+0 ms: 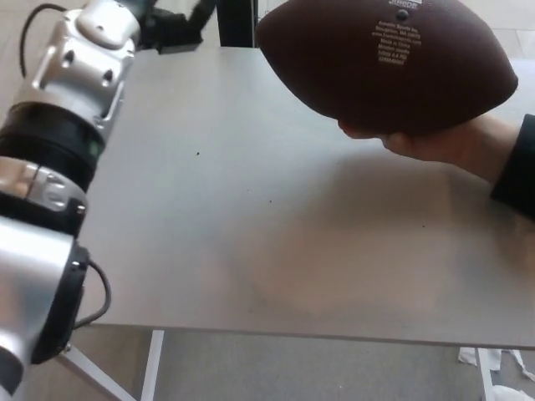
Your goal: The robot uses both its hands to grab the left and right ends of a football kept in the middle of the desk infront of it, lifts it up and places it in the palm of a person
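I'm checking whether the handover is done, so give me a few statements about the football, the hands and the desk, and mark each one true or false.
1. The football rests on a person's hand. True.
2. The robot's left hand grips the end of the football. False: it is off the ball, over the desk's far left part.
3. The robot's right hand is clamped on the ball's right end. False: no right hand shows in the head view.
4. The football lies flat on the desk. False: it is held up above it on the person's hand.
5. White printed lettering shows on the football. True.
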You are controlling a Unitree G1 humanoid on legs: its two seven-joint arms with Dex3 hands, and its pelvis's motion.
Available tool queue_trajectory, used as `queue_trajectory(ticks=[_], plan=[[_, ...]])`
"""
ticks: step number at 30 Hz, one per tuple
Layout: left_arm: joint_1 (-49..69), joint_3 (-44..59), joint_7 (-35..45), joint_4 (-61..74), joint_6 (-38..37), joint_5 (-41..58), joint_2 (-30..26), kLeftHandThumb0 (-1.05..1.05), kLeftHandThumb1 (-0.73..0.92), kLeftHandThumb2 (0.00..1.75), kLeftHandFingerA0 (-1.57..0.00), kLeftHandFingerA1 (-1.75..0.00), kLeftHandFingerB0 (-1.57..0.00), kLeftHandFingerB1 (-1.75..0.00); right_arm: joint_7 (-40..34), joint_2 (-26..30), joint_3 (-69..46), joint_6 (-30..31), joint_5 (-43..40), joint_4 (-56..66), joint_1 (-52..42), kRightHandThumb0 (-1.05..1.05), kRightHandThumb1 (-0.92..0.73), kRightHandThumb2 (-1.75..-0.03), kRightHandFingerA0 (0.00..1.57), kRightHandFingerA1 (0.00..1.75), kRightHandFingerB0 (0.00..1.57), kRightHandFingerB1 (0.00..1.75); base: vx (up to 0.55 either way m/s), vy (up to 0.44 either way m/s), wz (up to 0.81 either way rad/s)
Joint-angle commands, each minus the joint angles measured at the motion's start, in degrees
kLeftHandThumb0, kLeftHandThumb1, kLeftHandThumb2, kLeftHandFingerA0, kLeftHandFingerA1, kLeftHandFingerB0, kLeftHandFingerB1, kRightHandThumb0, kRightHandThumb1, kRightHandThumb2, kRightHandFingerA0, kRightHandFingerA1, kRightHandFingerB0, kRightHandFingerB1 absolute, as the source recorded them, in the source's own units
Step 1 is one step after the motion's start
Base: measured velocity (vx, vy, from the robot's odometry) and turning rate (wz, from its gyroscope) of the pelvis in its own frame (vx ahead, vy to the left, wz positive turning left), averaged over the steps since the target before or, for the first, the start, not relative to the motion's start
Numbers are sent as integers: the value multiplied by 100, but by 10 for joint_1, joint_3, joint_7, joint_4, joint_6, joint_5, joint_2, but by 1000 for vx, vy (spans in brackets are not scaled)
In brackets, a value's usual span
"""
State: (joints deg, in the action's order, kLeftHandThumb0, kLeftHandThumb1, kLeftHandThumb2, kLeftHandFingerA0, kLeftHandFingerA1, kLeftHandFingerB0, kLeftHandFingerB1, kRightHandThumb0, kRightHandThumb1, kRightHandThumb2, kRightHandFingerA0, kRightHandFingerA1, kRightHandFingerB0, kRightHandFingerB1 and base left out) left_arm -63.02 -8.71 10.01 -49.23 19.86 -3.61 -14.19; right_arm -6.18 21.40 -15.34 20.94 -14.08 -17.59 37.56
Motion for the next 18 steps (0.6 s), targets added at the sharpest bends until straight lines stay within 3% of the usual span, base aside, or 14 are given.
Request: queue_trajectory(ticks=[1,2,3,5,6,7,8,9,10,11,12,15,17,18], plan=[[248,278,88,413,77,201,-116,-88,92,77,0,-39,0,0,211,145,-144,-28,-93,181,-174,-105,-78,-120,0,9,0,11,0,0,0],[304,321,88,474,86,211,-120,-91,82,119,0,-35,0,-10,228,152,-192,-11,-121,215,-212,-102,-71,-99,0,4,0,11,0,0,0],[380,375,104,541,80,224,-121,-82,79,119,0,-35,0,-17,236,156,-250,3,-135,262,-263,-98,-75,-121,0,11,0,15,0,0,0],[460,443,109,607,84,232,-112,-88,83,119,-1,-35,0,-12,246,155,-315,-18,-128,293,-325,-98,-80,-122,0,8,0,13,0,0,0],[486,460,121,618,73,238,-110,-80,92,76,-6,-34,0,-13,250,156,-336,-19,-130,300,-342,-95,-74,-118,9,19,5,21,0,0,0],[562,521,142,653,45,243,-97,-83,72,109,-16,-52,-5,-29,267,148,-401,-31,-136,318,-396,-98,-76,-119,14,34,0,24,0,0,0],[623,572,151,685,27,243,-81,-83,72,109,-16,-52,-5,-29,285,139,-457,-46,-143,330,-442,-98,-76,-119,14,34,0,24,0,0,0],[669,613,163,700,8,251,-70,-82,71,109,-21,-53,-4,-30,294,127,-501,-50,-162,334,-474,-95,-92,-68,10,36,8,30,0,0,0],[717,660,175,700,-15,260,-58,-84,72,108,-25,-55,-7,-39,296,110,-545,-66,-174,331,-509,-93,-92,-69,15,34,10,29,0,0,0],[786,731,183,684,-50,262,-41,-86,74,109,-28,-56,-9,-42,288,77,-610,-107,-186,321,-561,-83,-69,-107,5,45,4,40,0,0,0],[804,753,182,671,-59,270,-37,-84,73,108,-27,-57,-7,-41,277,65,-628,-123,-192,315,-572,-88,-89,-67,20,37,15,29,0,0,0],[838,786,176,634,-98,295,-26,-78,73,109,-24,-58,-5,-39,257,43,-663,-183,-206,274,-591,-80,-89,-67,24,36,17,28,0,0,0],[871,812,168,583,-144,307,-15,-79,76,109,-26,-60,-8,-47,229,15,-687,-255,-222,217,-593,-73,-82,-66,46,40,29,30,0,0,0],[879,818,164,576,-150,308,-12,-79,76,109,-26,-60,-8,-47,225,9,-692,-270,-227,203,-592,-73,-82,-66,46,40,29,30,0,0,0]])
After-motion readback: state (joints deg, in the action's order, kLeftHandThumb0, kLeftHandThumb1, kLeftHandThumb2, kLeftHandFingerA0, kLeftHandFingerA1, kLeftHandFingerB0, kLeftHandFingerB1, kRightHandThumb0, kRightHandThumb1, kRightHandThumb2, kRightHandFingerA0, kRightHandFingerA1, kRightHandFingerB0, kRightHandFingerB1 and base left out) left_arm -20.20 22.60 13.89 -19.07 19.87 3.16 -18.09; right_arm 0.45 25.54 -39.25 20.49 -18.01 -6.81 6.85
